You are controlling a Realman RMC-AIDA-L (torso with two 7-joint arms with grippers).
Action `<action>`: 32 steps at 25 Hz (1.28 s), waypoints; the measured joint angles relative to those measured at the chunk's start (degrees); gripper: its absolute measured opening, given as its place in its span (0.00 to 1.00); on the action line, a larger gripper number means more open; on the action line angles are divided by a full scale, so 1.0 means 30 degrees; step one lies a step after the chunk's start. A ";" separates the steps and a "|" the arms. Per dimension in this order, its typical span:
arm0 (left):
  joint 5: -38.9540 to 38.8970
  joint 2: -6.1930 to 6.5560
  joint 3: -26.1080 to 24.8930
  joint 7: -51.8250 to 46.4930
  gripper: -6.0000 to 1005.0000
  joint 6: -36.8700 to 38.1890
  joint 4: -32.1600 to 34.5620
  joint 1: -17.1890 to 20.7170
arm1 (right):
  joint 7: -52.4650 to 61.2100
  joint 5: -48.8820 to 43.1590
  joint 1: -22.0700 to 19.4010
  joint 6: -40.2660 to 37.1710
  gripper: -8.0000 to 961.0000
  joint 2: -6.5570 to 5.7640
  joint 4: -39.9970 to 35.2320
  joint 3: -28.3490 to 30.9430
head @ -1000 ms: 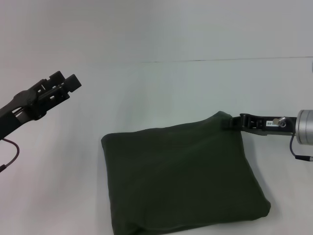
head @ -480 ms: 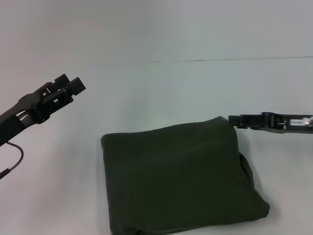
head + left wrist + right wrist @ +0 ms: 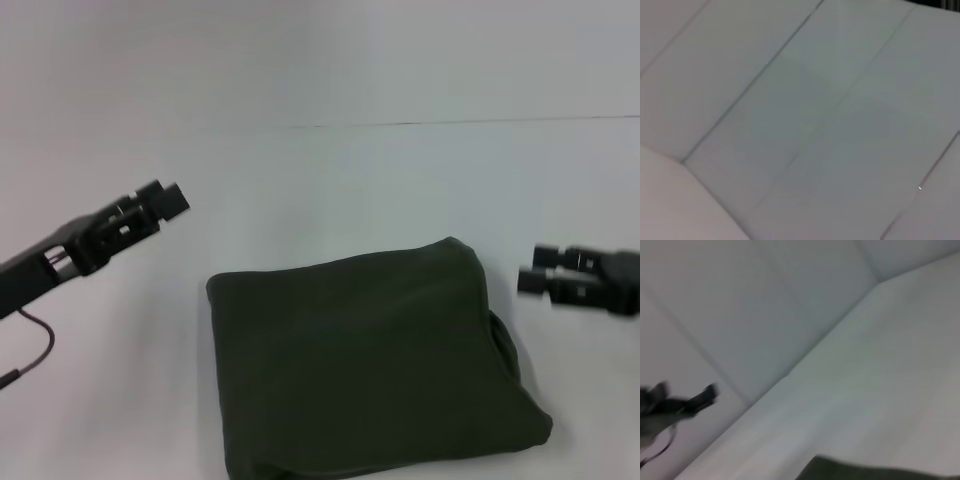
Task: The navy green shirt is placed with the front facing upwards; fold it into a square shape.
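The navy green shirt (image 3: 365,365) lies folded into a rough square on the white table, plain dark olive side up, no print showing. One edge of the shirt (image 3: 865,474) shows in the right wrist view. My right gripper (image 3: 538,270) hovers just right of the shirt's far right corner, apart from the cloth, open and empty. At the left, my left gripper (image 3: 166,198) is raised above the table, well clear of the shirt, open and holding nothing. The right wrist view also catches the left gripper (image 3: 690,400) far off.
The white table (image 3: 330,190) runs back to a seam line near the wall. A dark cable (image 3: 35,345) hangs under the left arm. The left wrist view holds only white panels.
My right gripper let go of the shirt's far right corner and drew back to the right; the corner settled flat. My left gripper moved a little right.
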 joint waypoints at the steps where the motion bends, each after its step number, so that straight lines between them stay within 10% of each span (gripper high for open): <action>1: 0.0270 0.0047 0.0019 -0.0232 0.92 0.0073 0.0029 -0.0010 | -0.0144 -0.0256 -0.0115 -0.0494 0.89 -0.0037 -0.0037 -0.0049; 9: 0.0725 0.0005 0.0030 -0.0351 0.92 -0.0570 -0.0105 -0.0035 | -0.0742 -0.2404 -0.1201 -0.3528 0.97 -0.0374 -0.0005 0.0159; 18: 0.0738 -0.0091 0.0131 -0.0149 0.92 -0.1120 -0.0102 -0.0200 | -0.9391 -0.2246 0.0323 -0.0676 0.96 0.2661 0.1324 0.0570; 32: 0.0611 -0.0280 0.0114 0.0112 0.92 -0.1070 -0.0318 -0.0223 | -1.2453 -0.2289 0.2380 0.4557 0.96 0.2725 0.4843 -0.0579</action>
